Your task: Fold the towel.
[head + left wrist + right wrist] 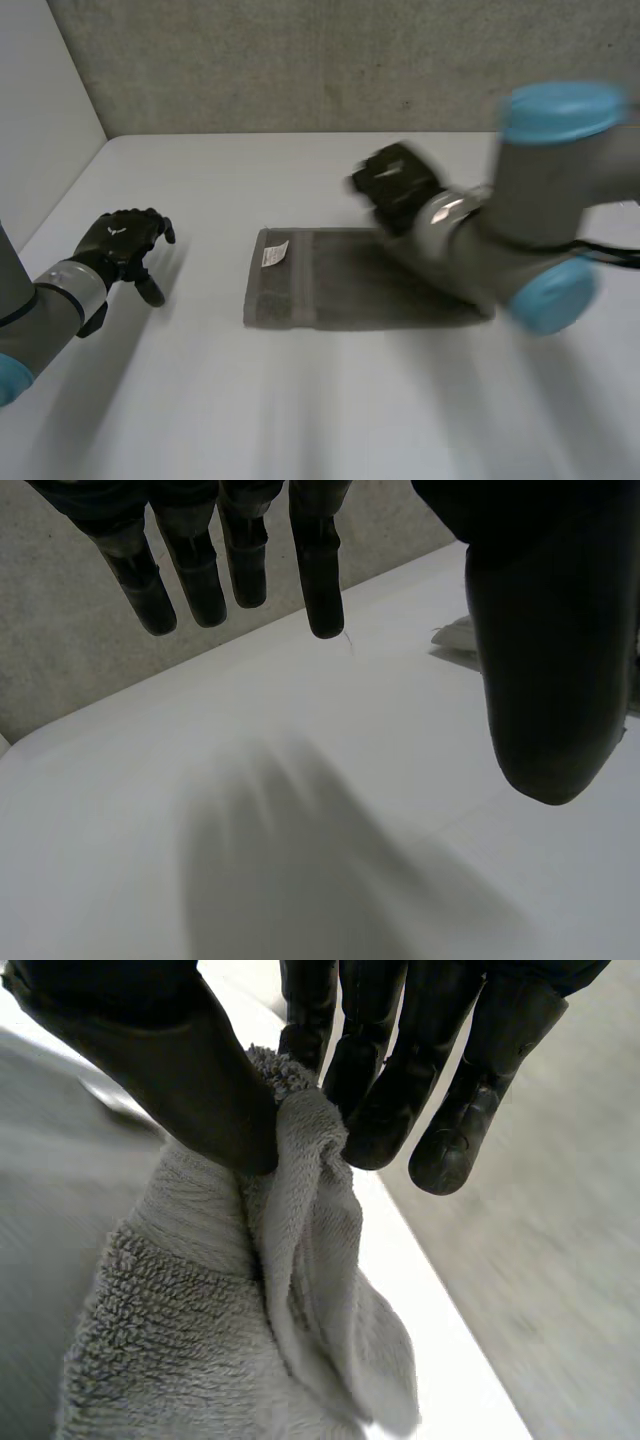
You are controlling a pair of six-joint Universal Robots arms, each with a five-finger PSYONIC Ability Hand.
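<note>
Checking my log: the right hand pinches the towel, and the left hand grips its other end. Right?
Not quite. The left hand hangs open over bare table, as the left wrist view shows; the right hand does pinch the towel.

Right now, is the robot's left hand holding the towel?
No, the left hand hangs over the bare table, apart from the towel, with its fingers straight and nothing in them.

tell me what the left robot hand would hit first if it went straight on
Probably nothing close: ahead of the left robot hand lies bare white table, then the grey wall. The towel sits off to its thumb side, though depth is unclear.
</note>
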